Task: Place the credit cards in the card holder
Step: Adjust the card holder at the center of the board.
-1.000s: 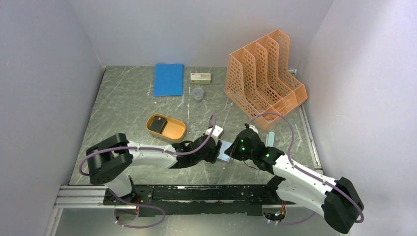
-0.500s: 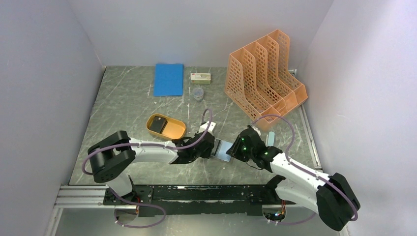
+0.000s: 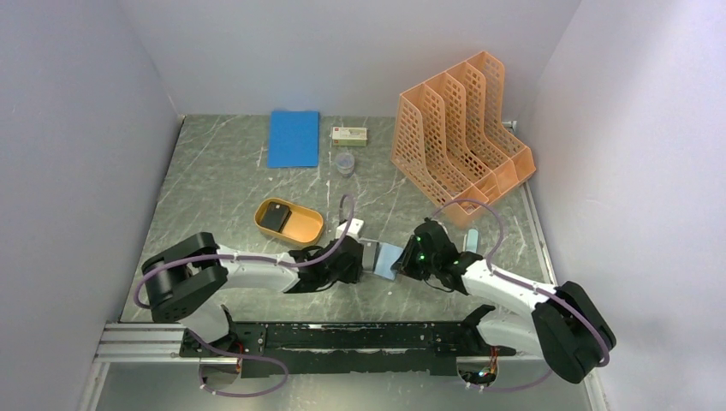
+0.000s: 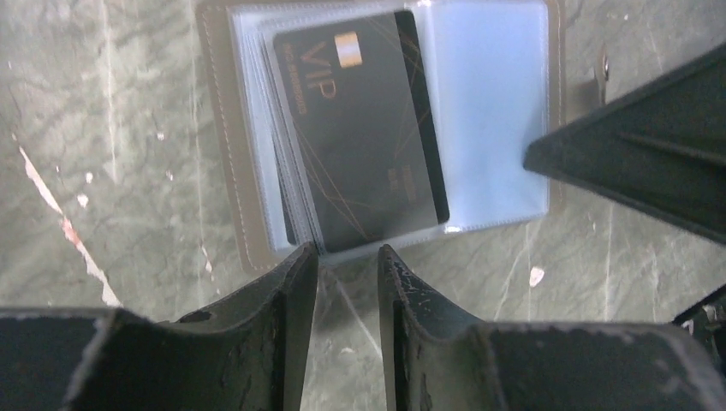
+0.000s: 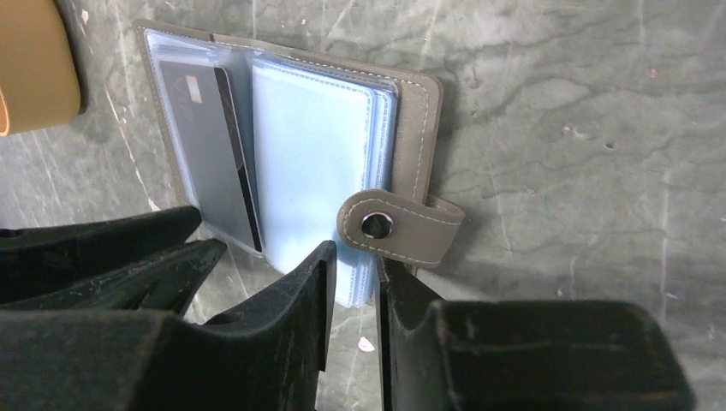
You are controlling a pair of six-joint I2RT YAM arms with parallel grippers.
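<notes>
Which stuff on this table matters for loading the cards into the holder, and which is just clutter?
Job: card holder, VIP card inside it, second black card in the orange tray.
Clutter: blue notebook, small box, clear cup, orange file rack.

Lying open on table point(image 3: 223, 188), near front: holder point(image 3: 383, 259), between left gripper point(image 3: 364, 257) and right gripper point(image 3: 402, 261). Sitting in holder's left half: card point(image 4: 360, 128). Resting behind-left of holder: tray point(image 3: 308, 229), holding second card point(image 3: 275, 216). Lying at back: notebook point(image 3: 293, 138), box point(image 3: 349, 134) to right, cup point(image 3: 344, 163) before box. Standing back right: rack point(image 3: 458, 137).
</notes>
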